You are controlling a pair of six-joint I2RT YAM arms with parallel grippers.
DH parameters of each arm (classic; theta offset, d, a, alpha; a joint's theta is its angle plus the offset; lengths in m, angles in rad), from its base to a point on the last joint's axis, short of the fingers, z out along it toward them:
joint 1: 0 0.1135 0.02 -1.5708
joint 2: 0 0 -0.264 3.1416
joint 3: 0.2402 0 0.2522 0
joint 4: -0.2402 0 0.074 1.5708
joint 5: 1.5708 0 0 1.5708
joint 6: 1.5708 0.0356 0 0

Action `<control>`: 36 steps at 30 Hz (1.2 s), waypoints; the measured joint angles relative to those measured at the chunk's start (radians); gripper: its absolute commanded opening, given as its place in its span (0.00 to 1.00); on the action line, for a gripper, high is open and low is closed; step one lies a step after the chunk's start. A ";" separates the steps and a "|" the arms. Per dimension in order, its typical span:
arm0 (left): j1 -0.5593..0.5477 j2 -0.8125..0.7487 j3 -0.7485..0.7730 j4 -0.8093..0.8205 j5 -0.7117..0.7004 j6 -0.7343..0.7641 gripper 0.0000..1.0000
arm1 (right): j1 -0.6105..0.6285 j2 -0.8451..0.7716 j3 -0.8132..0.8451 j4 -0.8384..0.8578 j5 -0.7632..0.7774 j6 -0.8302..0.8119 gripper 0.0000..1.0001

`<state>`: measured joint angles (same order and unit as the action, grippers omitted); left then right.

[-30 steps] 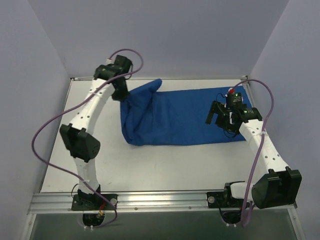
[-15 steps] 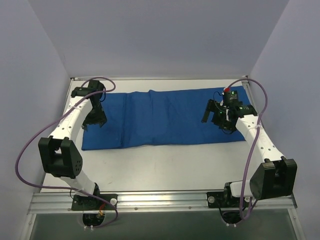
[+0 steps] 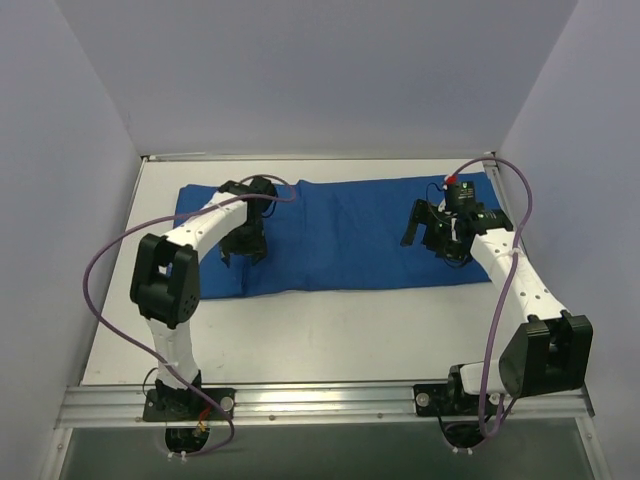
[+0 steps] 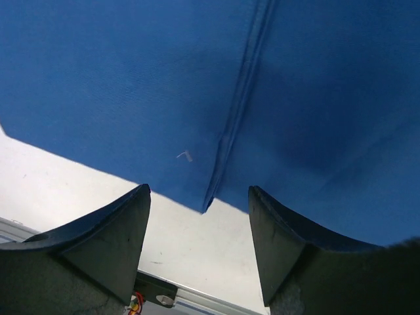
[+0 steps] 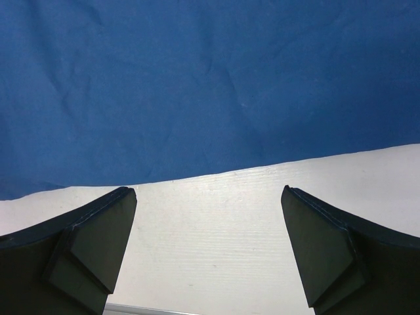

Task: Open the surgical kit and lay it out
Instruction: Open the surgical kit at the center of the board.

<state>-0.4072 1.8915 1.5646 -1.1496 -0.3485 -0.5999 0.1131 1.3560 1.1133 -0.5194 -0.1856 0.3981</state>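
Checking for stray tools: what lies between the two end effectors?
Only blue cloth, in the top view, spans from the left end effector to the right end effector; nothing rests on it there.

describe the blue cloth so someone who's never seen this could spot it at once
On the white table, look at the far half. The blue cloth lies spread flat there, a long strip running side to side. Nothing else on the table is blue.
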 measured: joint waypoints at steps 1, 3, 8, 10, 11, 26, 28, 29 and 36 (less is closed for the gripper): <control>-0.012 0.030 0.003 0.002 -0.002 -0.004 0.70 | 0.000 0.000 0.000 0.000 -0.001 -0.002 1.00; -0.030 0.074 0.005 0.003 -0.007 -0.015 0.69 | 0.000 0.000 0.000 0.000 -0.002 -0.003 1.00; -0.043 0.125 0.005 0.006 -0.032 -0.026 0.63 | 0.000 0.000 0.000 0.000 -0.002 -0.007 1.00; -0.042 0.134 0.005 0.007 -0.043 -0.026 0.59 | 0.000 0.000 0.000 0.000 -0.002 -0.007 1.00; -0.042 0.139 0.005 0.008 -0.048 -0.027 0.56 | 0.000 0.000 0.000 0.000 -0.002 -0.007 1.00; -0.019 0.193 -0.026 0.063 -0.067 -0.021 0.19 | 0.000 0.000 -0.001 0.000 -0.002 -0.009 1.00; 0.002 0.193 -0.026 0.064 -0.067 -0.015 0.08 | 0.000 0.000 -0.001 0.000 -0.002 -0.010 1.00; 0.015 0.192 -0.025 0.062 -0.068 -0.006 0.03 | 0.000 0.000 -0.001 0.000 -0.002 -0.010 1.00; 0.146 0.141 0.056 -0.006 -0.137 0.053 0.02 | 0.000 0.020 -0.001 0.001 -0.008 -0.010 1.00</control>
<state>-0.2607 2.0323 1.6211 -1.1557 -0.4858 -0.5468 0.1131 1.3762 1.1126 -0.5186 -0.1932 0.3882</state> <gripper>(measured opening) 0.062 0.995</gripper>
